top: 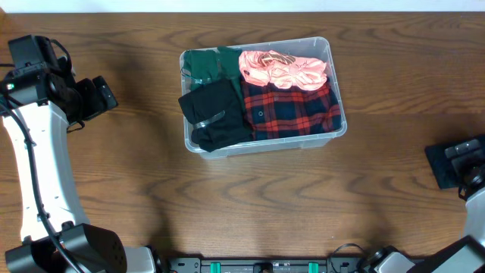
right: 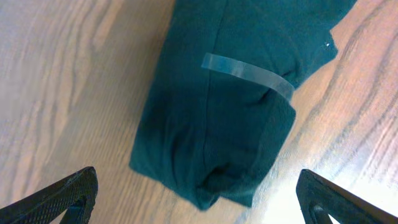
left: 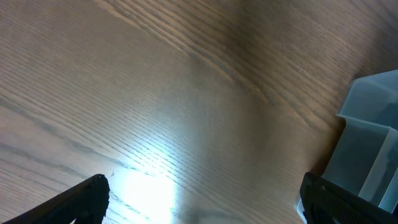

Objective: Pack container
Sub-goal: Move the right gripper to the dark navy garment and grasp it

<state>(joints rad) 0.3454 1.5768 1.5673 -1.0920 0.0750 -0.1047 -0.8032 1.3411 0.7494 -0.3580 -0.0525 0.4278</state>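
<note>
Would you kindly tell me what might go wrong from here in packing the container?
The clear plastic rectangular container already looks full across its floor, so the dark green folded garment below the open right gripper may sit above the rim. Its clear tape band wraps only one part; a grasp elsewhere might let the fold open.

No legible text, label, brand, number or sign on anything in any view.

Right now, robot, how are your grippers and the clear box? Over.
Left gripper open, empty. Right gripper open over a dark green folded garment on the table. Clear rectangular plastic container packed with clothes.
</note>
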